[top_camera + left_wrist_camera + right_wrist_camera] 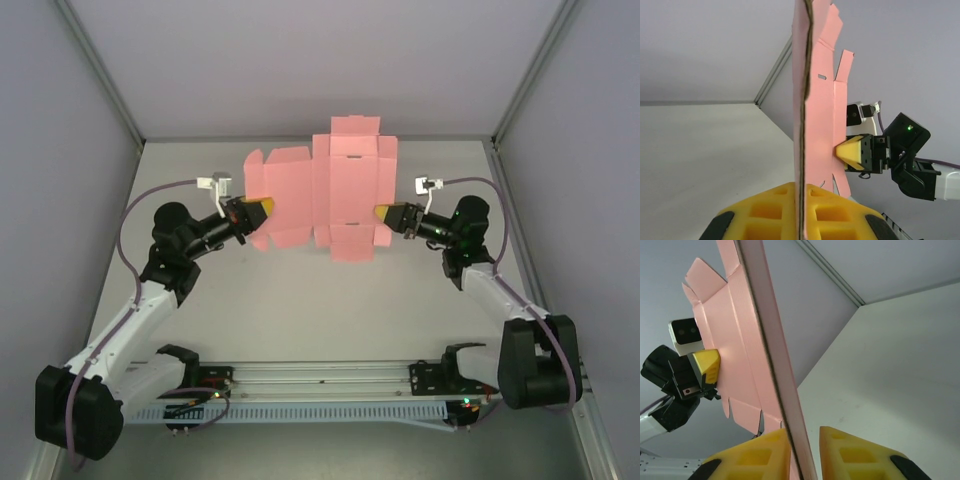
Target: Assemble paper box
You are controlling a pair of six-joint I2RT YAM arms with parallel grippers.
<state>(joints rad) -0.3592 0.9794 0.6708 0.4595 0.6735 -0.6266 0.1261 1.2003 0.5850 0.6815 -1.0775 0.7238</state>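
The left hand (263, 208) clenched the unfolded paper box (335, 185); the right hand (381, 212) straddled its right edge, grip unclear; folding would likely need both clamped.

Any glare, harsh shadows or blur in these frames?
Top external: flat, even light, no glare, paper box sharp. Left wrist: its near edge is dark, seen edge-on, slightly soft up close. Right wrist: the same, with the edge in shadow.

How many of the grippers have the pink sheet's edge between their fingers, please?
2. The left gripper clamps the paper box on its left; the right gripper straddles its right edge, a gap showing beside one finger.
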